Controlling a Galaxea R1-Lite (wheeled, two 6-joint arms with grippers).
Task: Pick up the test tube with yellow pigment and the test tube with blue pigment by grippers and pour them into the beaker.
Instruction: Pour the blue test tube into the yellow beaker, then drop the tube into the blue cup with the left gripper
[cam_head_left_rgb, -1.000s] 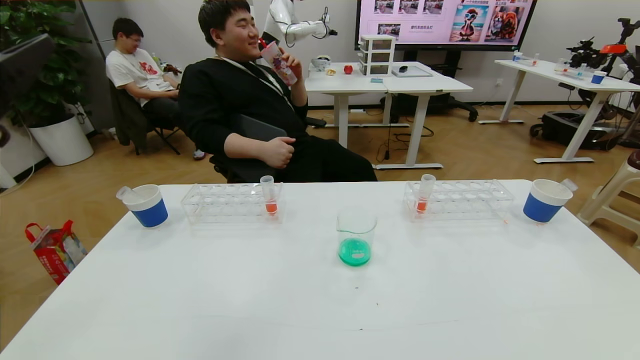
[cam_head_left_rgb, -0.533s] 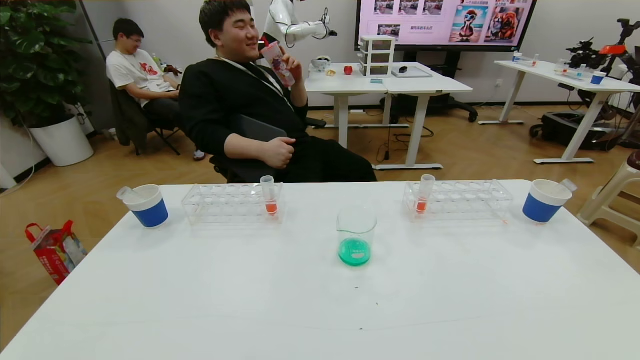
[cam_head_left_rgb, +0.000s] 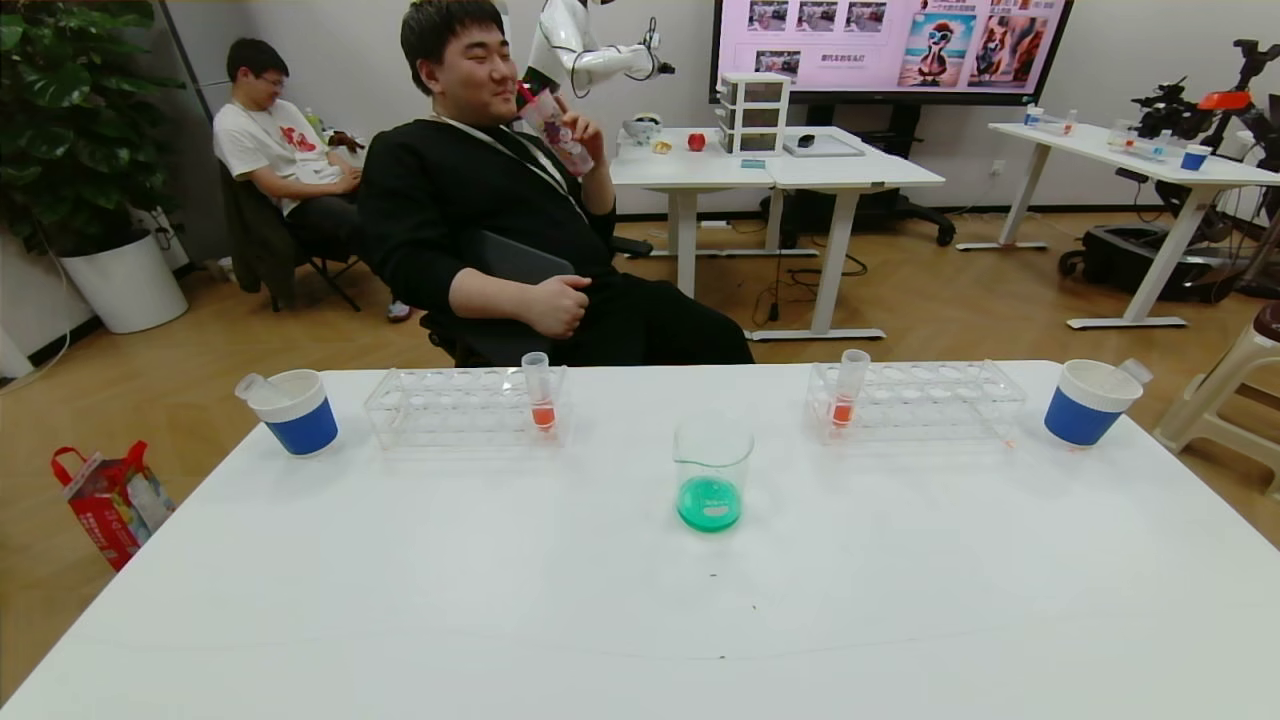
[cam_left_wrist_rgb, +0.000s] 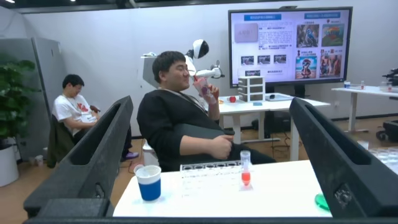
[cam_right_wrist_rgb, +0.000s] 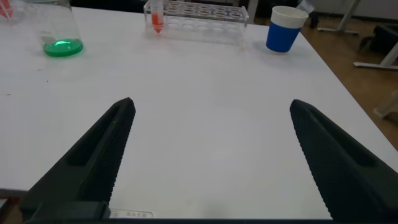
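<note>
Beaker (cam_head_left_rgb: 712, 475) stands mid-table holding green liquid, between two clear racks (cam_head_left_rgb: 466, 405) each with one orange-red tube. Emptied tubes lean in the paper cups: left cup (cam_head_left_rgb: 292, 410), right cup (cam_head_left_rgb: 1090, 401). Left gripper (cam_left_wrist_rgb: 211, 155) and right gripper (cam_right_wrist_rgb: 208, 155) both spread wide, holding nothing.

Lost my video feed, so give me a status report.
Both hands open, empty, pulled back off the table. Beaker holds green liquid; an emptied tube leans in each blue cup. Nothing in the way.
</note>
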